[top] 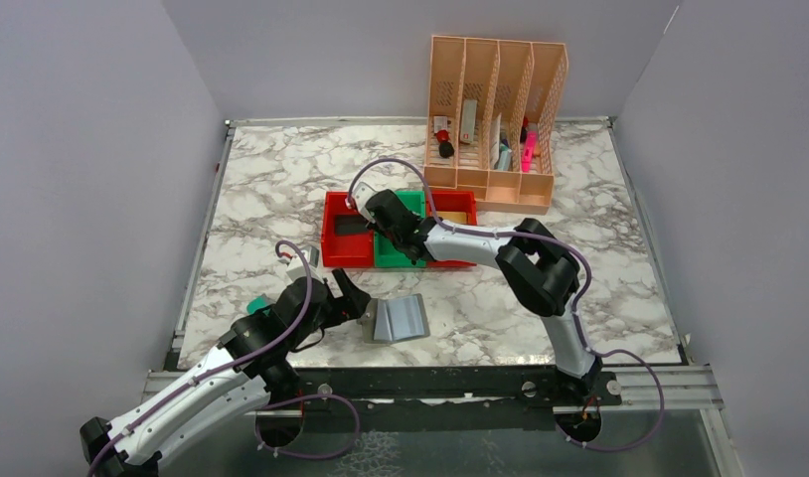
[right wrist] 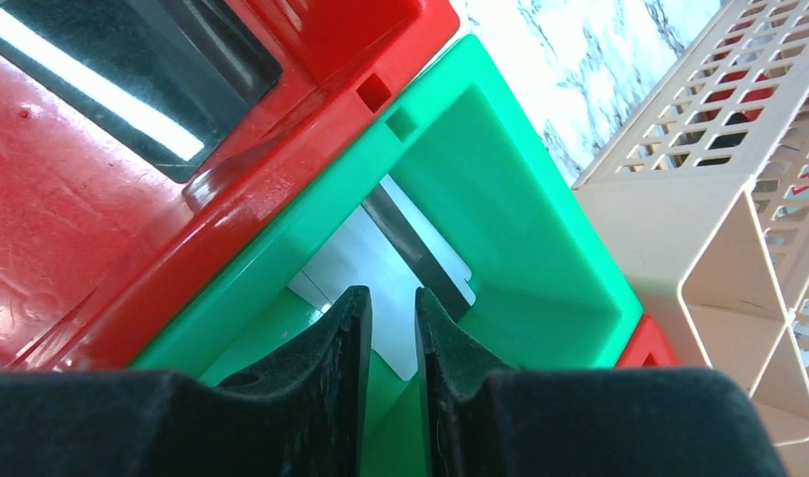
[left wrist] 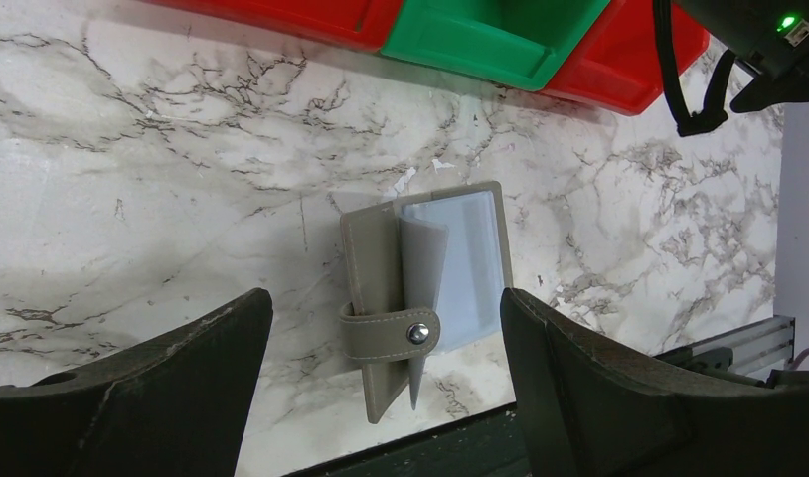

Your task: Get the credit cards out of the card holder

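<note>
Holder [left wrist: 460, 268] lies open near the table's [left wrist: 182, 199] front edge, pockets looking empty.
Your left gripper [left wrist: 386, 303] stands wide open astride the holder. Your right gripper [right wrist: 392, 294] is nearly closed above the silver card [right wrist: 381, 248] in the green bin [right wrist: 510, 179]; grip undeterminable. Judged: card light, stiff, slick, so pinch an edge; holder soft, floppy. Marble smooth; walls [top: 82, 149] close.

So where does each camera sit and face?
Top external: above, behind, looking down on the table; left arm and right arm show.
Left wrist: on left arm, facing down at the card holder; open left tool shows.
Right wrist: on right arm, facing into the green bin; right tool shows.
Shared: card holder, top and left wrist.
</note>
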You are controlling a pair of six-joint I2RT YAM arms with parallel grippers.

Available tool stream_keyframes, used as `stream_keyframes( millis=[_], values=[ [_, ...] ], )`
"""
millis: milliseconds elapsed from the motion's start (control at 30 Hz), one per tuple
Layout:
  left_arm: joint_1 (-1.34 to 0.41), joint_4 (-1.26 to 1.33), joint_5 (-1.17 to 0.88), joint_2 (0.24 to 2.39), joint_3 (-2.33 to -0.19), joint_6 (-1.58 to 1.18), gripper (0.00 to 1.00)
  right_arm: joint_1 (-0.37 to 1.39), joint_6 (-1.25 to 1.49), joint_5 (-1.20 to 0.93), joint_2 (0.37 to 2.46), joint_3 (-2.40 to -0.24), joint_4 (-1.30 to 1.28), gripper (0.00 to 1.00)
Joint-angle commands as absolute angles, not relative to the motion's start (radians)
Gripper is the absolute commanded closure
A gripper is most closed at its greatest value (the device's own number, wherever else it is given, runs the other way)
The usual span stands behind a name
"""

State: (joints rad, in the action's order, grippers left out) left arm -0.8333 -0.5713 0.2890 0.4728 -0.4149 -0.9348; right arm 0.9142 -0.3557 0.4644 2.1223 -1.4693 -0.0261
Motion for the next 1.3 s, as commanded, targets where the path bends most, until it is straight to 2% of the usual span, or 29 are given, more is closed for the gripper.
stream_keyframes(
  millis=[0,167,200,300,500,800,1133,1267],
  values=[
    [-0.832,-0.565,0.288,0.465,-0.417,-0.940,0.12,0.904,-0.323,0.418,2.114,-1.451,-0.030,0.71],
    [-0.832,-0.565,0.285,0.468,-0.416,-0.940,0.12,0.886,-0.158,0.388,2.069,-1.449,-0.084,0.72],
    [-0.832,-0.566,0.285,0.468,-0.416,-0.940,0.12,0.875,-0.086,0.339,2.056,-1.457,-0.124,0.74],
    [-0.832,-0.566,0.285,0.468,-0.416,-0.943,0.12,0.837,0.116,0.179,2.019,-1.445,-0.181,0.90],
    [-0.833,-0.566,0.283,0.475,-0.418,-0.940,0.12,0.785,0.344,0.029,2.020,-1.409,-0.173,0.98],
    [-0.832,-0.566,0.287,0.479,-0.416,-0.947,0.12,0.784,0.319,-0.052,2.101,-1.454,-0.187,0.98],
    [-0.832,-0.566,0.292,0.485,-0.422,-0.951,0.12,0.811,0.237,0.134,2.139,-1.463,-0.154,0.97],
    [-0.831,-0.566,0.294,0.483,-0.424,-0.948,0.12,0.837,0.201,0.203,2.088,-1.384,-0.063,0.95]
  ],
)
